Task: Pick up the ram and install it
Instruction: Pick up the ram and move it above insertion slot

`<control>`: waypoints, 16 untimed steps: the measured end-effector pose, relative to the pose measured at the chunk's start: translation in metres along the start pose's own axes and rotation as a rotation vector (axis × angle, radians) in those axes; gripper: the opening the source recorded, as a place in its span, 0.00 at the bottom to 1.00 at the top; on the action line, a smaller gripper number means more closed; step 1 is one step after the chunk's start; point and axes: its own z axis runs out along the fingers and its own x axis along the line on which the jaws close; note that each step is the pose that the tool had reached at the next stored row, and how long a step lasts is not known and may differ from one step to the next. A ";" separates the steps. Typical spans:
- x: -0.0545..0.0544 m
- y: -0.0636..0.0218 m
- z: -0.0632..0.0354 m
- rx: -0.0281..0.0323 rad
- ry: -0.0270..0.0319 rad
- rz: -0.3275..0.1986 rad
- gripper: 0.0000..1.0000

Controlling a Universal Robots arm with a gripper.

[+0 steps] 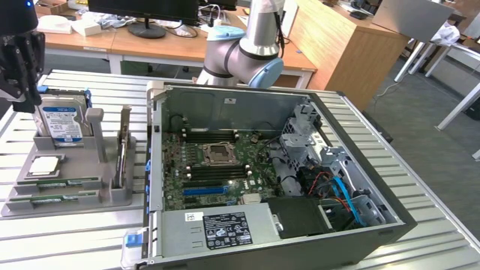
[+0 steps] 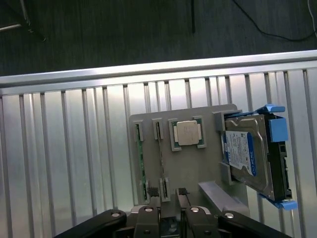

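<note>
Two green ram sticks [image 1: 56, 183] [image 1: 47, 198] lie side by side in the slots of a grey fixture tray [image 1: 112, 194], on the exterior view's left. In the wrist view one ram stick [image 2: 140, 161] lies along the tray's edge. My gripper [image 1: 21, 101] hangs high above the tray's far end, near the hard drive. In the wrist view the gripper [image 2: 169, 214] has a gap between its black fingers [image 2: 147, 218] and nothing in it. The open computer case [image 1: 225, 95] holds the motherboard [image 1: 217, 169] with its black slots [image 1: 213, 135].
The tray also carries a silver hard drive with blue brackets [image 1: 60, 121] [image 2: 250, 153], a square silver CPU [image 1: 44, 165] [image 2: 187, 133] and an upright card [image 1: 122, 149]. Everything stands on a ribbed aluminium table [image 1: 75, 236]. The arm's base [image 1: 244, 56] stands behind the case.
</note>
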 end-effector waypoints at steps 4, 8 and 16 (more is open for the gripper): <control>0.000 0.0000 0.0000 0.0000 0.0000 0.000 0.30; 0.000 0.0000 0.0000 -0.0001 0.0001 -0.004 0.30; 0.000 0.0000 0.0000 -0.0007 0.0012 -0.025 0.30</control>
